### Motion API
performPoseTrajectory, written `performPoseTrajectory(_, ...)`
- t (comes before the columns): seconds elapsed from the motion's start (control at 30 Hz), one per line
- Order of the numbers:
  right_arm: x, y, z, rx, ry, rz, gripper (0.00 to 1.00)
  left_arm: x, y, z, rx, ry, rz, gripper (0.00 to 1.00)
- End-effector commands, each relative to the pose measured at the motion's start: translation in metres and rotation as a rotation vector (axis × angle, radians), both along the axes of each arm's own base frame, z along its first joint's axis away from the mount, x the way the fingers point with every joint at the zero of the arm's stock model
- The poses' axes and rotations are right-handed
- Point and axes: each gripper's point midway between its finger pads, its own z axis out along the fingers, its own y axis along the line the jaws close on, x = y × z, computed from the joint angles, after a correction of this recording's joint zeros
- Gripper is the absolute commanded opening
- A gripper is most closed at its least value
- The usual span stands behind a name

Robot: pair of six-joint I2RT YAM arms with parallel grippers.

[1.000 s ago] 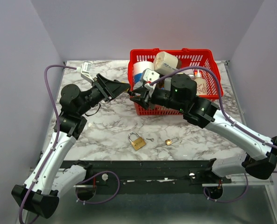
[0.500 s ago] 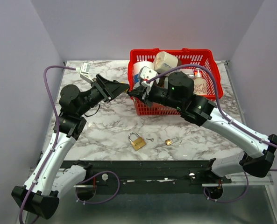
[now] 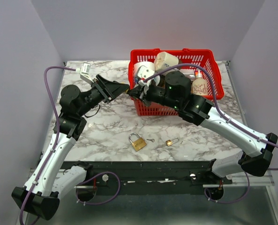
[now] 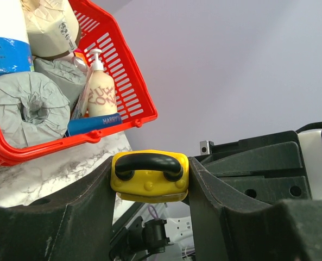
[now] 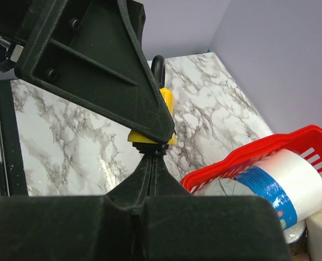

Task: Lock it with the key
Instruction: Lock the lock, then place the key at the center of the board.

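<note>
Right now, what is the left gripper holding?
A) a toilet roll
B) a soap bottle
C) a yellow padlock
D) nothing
C: in the left wrist view the yellow padlock sits clamped between the two fingers of the left gripper.

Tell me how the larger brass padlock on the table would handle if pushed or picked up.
The brass padlock looks like solid metal, so it is probably rigid and heavy for its size. It lies flat on the marble table, so a push would likely slide it, not roll or tip it. Its smooth faces may slip in a grip.
</note>
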Motion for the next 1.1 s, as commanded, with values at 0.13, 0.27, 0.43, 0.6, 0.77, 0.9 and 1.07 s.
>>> performPoseTrajectory(0.13, 0.01, -0.005, -0.015, -0.052, 0.011, -0.062, 0.01, -0.005, 0.006, 0.038, -0.078, -0.084, 0.019, 0.0)
performPoseTrajectory(0.27, 0.007, -0.009, -0.022, -0.063, 0.02, -0.061, 0.01, 0.004, 0.016, 0.045, -0.101, -0.086, 0.06, 0.0)
performPoseTrajectory(0.43, 0.004, -0.016, -0.029, -0.075, 0.027, -0.063, 0.01, 0.012, 0.025, 0.055, -0.123, -0.094, 0.095, 0.0)
performPoseTrajectory(0.6, 0.001, -0.02, -0.034, -0.08, 0.036, -0.07, 0.01, 0.019, 0.032, 0.055, -0.124, -0.093, 0.132, 0.0)
performPoseTrajectory(0.77, -0.005, -0.021, -0.03, -0.06, 0.051, -0.051, 0.01, 0.028, 0.041, 0.039, -0.094, -0.056, 0.185, 0.0)
performPoseTrajectory(0.9, -0.016, -0.015, -0.036, -0.064, 0.081, 0.018, 0.01, 0.041, 0.063, 0.031, -0.075, -0.037, 0.261, 0.0)
performPoseTrajectory(1.07, -0.045, 0.008, -0.083, -0.158, 0.162, 0.195, 0.01, 0.069, 0.105, 0.02, -0.088, 0.036, 0.382, 0.0)
